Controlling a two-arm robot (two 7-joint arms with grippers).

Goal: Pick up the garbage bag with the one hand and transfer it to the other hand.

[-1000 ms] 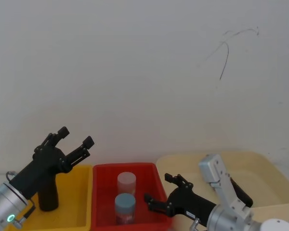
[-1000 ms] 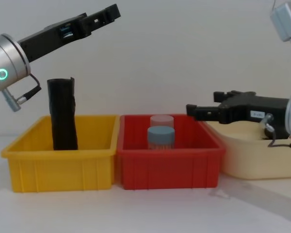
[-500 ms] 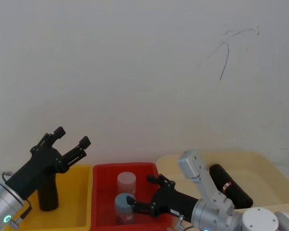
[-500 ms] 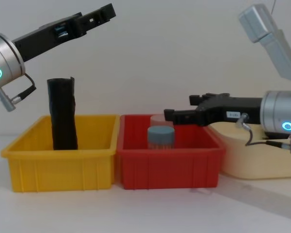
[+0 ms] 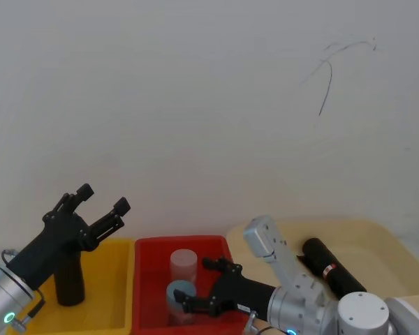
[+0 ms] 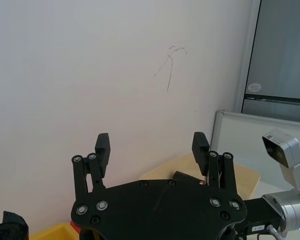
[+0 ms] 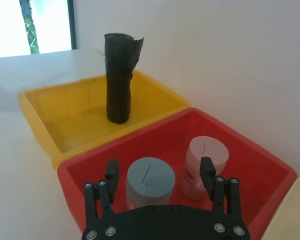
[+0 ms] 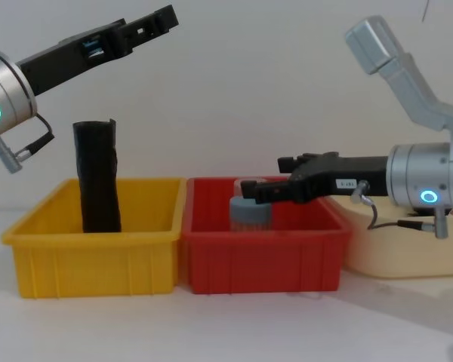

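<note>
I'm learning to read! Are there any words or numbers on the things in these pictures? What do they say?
Nothing here can be read.
Red-and-white label on the garbage bag in the cream tub: too small to read.
White sticker on the right gripper: has print, too blurred to read.
Left gripper, yellow bin, red bin and the two jars: no writing seen.
</note>
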